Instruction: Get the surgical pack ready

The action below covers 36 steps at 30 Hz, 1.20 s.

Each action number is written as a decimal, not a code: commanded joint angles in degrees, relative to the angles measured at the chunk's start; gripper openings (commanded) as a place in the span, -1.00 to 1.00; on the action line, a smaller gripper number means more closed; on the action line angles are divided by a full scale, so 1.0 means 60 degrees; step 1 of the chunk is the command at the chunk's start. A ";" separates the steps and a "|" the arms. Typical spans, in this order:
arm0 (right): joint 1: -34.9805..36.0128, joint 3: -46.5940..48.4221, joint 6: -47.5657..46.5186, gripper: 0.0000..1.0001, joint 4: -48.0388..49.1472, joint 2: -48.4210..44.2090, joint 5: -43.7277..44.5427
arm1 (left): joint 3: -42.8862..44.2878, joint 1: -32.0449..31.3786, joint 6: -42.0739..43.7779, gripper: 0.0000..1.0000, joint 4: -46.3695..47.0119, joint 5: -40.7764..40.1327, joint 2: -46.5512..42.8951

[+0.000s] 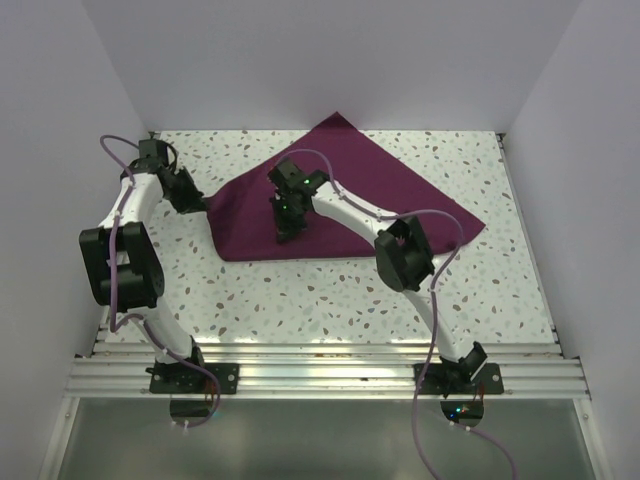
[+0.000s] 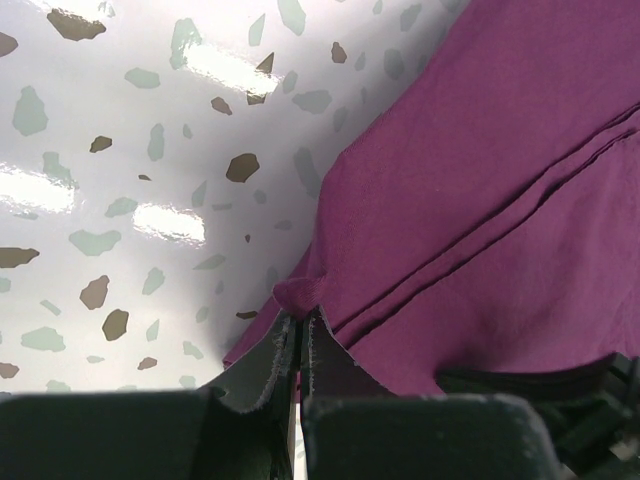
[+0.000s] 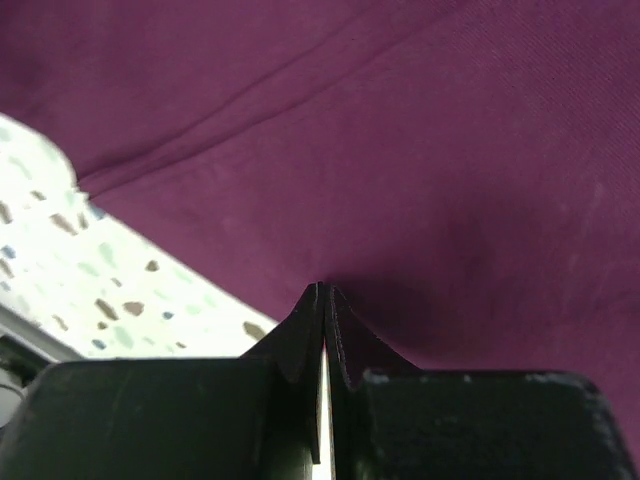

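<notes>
Our left gripper (image 2: 298,318) pinches the left edge of the purple cloth (image 1: 380,168) lying folded on the speckled table (image 1: 330,300). Our right gripper (image 3: 322,292) is closed tight, its tip touching the cloth.

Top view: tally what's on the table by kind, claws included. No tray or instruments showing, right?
purple cloth: 1
claws: 2 (left claw, right claw)
tray or instruments: 0 in view
Total: 3
</notes>
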 commanded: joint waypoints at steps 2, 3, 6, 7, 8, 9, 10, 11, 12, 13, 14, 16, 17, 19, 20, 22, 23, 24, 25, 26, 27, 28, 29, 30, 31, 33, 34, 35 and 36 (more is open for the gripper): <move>0.0082 -0.0135 0.0065 -1.00 0.0225 0.0398 0.0239 | 0.0062 -0.0003 -0.0084 -1.00 -0.0011 0.0236 -0.0317; 0.0096 -0.0106 0.0094 -1.00 0.0240 0.0486 0.0151 | 0.0077 -0.0003 -0.0099 -1.00 -0.0011 0.0236 -0.0332; 0.0243 -0.0004 0.0109 -1.00 0.0226 0.0808 -0.0069 | 0.0223 -0.0003 -0.0128 -1.00 -0.0055 0.0294 -0.0274; 0.0301 0.0113 0.0066 -1.00 0.0139 0.0853 -0.0011 | 0.0282 -0.0003 -0.0143 -1.00 -0.0055 0.0324 -0.0259; 0.0316 0.0158 0.0036 -1.00 0.0094 0.0911 0.0047 | 0.0297 -0.0018 -0.0158 -1.00 -0.0069 0.0338 -0.0259; 0.0316 0.0202 -0.0007 -1.00 0.0050 0.0927 0.0106 | 0.0326 -0.0003 -0.0172 -1.00 -0.0069 0.0353 -0.0259; 0.0316 0.0376 -0.0066 -1.00 -0.0081 0.0927 0.0193 | 0.0341 -0.0003 -0.0173 -1.00 -0.0055 0.0368 -0.0273; 0.0316 0.0465 -0.0153 -1.00 -0.0125 0.0883 0.0310 | 0.0326 -0.0003 -0.0187 -1.00 -0.0069 0.0353 -0.0288; 0.0331 0.0567 -0.0285 -1.00 -0.0140 0.0723 0.0413 | 0.0326 -0.0003 -0.0173 -1.00 -0.0084 0.0353 -0.0303; 0.0316 0.0583 -0.0315 -1.00 -0.0155 0.0620 0.0516 | 0.0312 -0.0003 -0.0173 -1.00 -0.0099 0.0353 -0.0317; 0.0316 0.0597 -0.0373 -1.00 -0.0170 0.0518 0.0575 | 0.0282 -0.0018 -0.0187 -1.00 -0.0084 0.0368 -0.0346; 0.0316 0.0612 -0.0462 -1.00 -0.0228 0.0151 0.0677 | 0.0209 -0.0003 -0.0216 -1.00 -0.0055 0.0397 -0.0420; 0.0316 0.0569 -0.0462 -1.00 -0.0243 0.0005 0.0707 | 0.0180 -0.0003 -0.0245 -1.00 -0.0040 0.0441 -0.0449; 0.0331 0.0189 -0.0433 -1.00 -0.0054 -0.0418 0.0780 | 0.0107 -0.0018 -0.0275 -1.00 -0.0011 0.0470 -0.0537; 0.0331 0.0013 -0.0375 -1.00 0.0049 -0.0522 0.0766 | 0.0092 -0.0018 -0.0333 -1.00 0.0004 0.0514 -0.0552; 0.0331 -0.0456 -0.0287 -1.00 0.0355 -0.0684 0.0576 | 0.0077 -0.0018 -0.0392 -1.00 0.0004 0.0514 -0.0595; 0.0345 -0.0602 -0.0243 -1.00 0.0459 -0.0685 0.0242 | 0.0077 -0.0003 -0.0421 -1.00 0.0018 0.0529 -0.0610; 0.0404 -0.0836 -0.0213 -1.00 0.0576 -0.0685 0.0064 | 0.0092 -0.0003 -0.0436 -1.00 0.0047 0.0543 -0.0610; 0.0448 -0.0940 -0.0198 -1.00 0.0838 -0.0656 -0.0054 | 0.0092 -0.0018 -0.0465 -1.00 0.0033 0.0558 -0.0610; 0.0506 -0.1013 -0.0198 -1.00 0.0884 -0.0597 -0.0156 | 0.0077 -0.0032 -0.0480 -1.00 0.0048 0.0573 -0.0610; 0.0536 -0.1057 -0.0155 -1.00 0.0914 -0.0510 -0.0186 | 0.0092 -0.0033 -0.0480 -1.00 0.0048 0.0558 -0.0596; 0.0565 -0.1072 -0.0125 -1.00 0.0914 -0.0451 -0.0201 | 0.0063 -0.0033 -0.0509 -1.00 0.0048 0.0573 -0.0596; 0.0580 -0.1087 -0.0096 -1.00 0.0943 -0.0305 -0.0230 | 0.0062 -0.0018 -0.0538 -1.00 0.0048 0.0573 -0.0610; 0.0580 -0.1160 -0.0009 -1.00 0.0958 -0.0260 -0.0158 | 0.0048 -0.0018 -0.0568 -1.00 0.0048 0.0602 -0.0639; 0.0580 -0.1189 0.0050 -1.00 0.0886 -0.0187 -0.0041 | 0.0033 -0.0047 -0.0583 -1.00 0.0077 0.0646 -0.0669; 0.0565 -0.1146 0.0080 -1.00 0.0695 0.0047 0.0309 | 0.0033 -0.0047 -0.0685 -1.00 0.0077 0.0704 -0.0771; 0.0551 -0.1131 0.0080 -1.00 0.0535 0.0135 0.0369 | 0.0019 -0.0047 -0.0816 -1.00 0.0092 0.0748 -0.0815; 0.0551 -0.1131 0.0095 -1.00 0.0519 0.0194 0.0472 | 0.0018 -0.0062 -0.0919 -1.00 0.0106 0.0879 -0.0844; 0.0551 -0.1160 0.0138 -1.00 0.0490 0.0325 0.0531 | -0.0040 -0.0105 -0.1021 -1.00 0.0135 0.0953 -0.0946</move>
